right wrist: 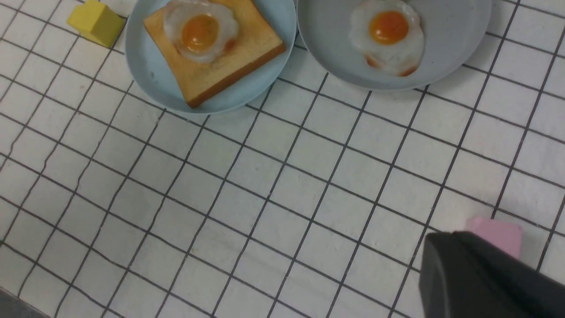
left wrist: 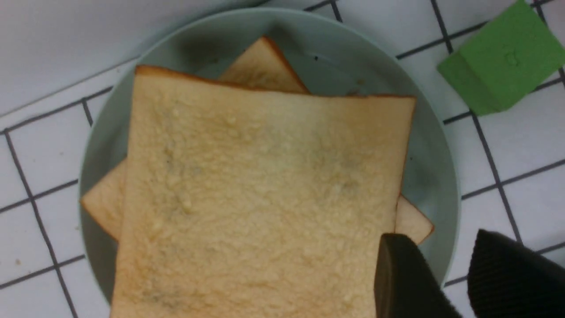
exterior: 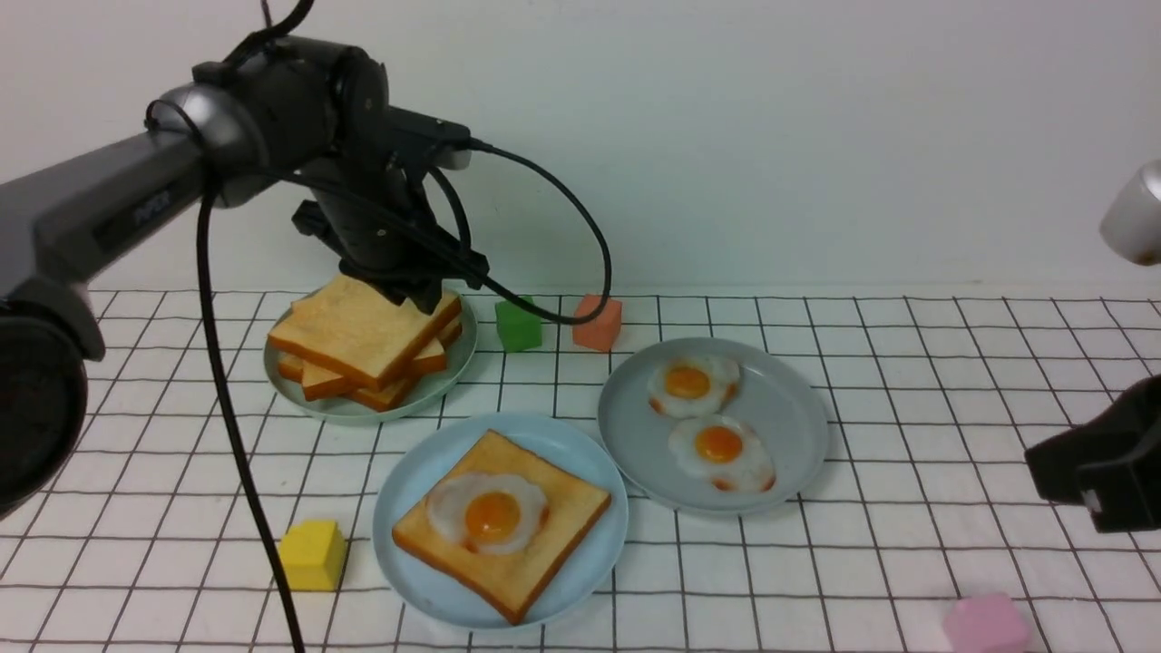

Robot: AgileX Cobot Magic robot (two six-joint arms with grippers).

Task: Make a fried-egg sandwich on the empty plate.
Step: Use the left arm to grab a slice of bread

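Along the bottom edge of the front view, a pink block (exterior: pixel 984 624) sits lower right and a yellow block (exterior: pixel 311 553) lower left, near the sky-blue plate (exterior: pixel 426 580). On that plate, bottom centre, the fried-egg sandwich (exterior: pixel 544 553) is half-built: one toast slice with one fried egg (exterior: pixel 490 512) on top. The slice's near and right corners come close to the rim.

Bare gridded table (exterior: pixel 907 562) lies open across the lower right. A black cable (exterior: pixel 227 408) crosses the left strip.

At the right edge, the right gripper (right wrist: pixel 446 260) hangs above the table with its jaws closed together. Nothing is seen in them.

Centre right, the grey-blue plate (exterior: pixel 789 426) carries two fried eggs (exterior: pixel 694 385). Its rim lies just beside the sky-blue rim; contact cannot be told.

Further back, left of centre, a pale green plate (exterior: pixel 453 367) holds a toast stack (exterior: pixel 363 331). A green block (exterior: pixel 518 324) and an orange block (exterior: pixel 598 322) stand to its right, apart from each other.

The left gripper (left wrist: pixel 441 251) is over the stack's far right corner with its jaws parted and nothing between them. In the left wrist view, one finger overlaps the top slice's edge and the other sits outside it beyond the plate rim. Contact with the toast cannot be told.
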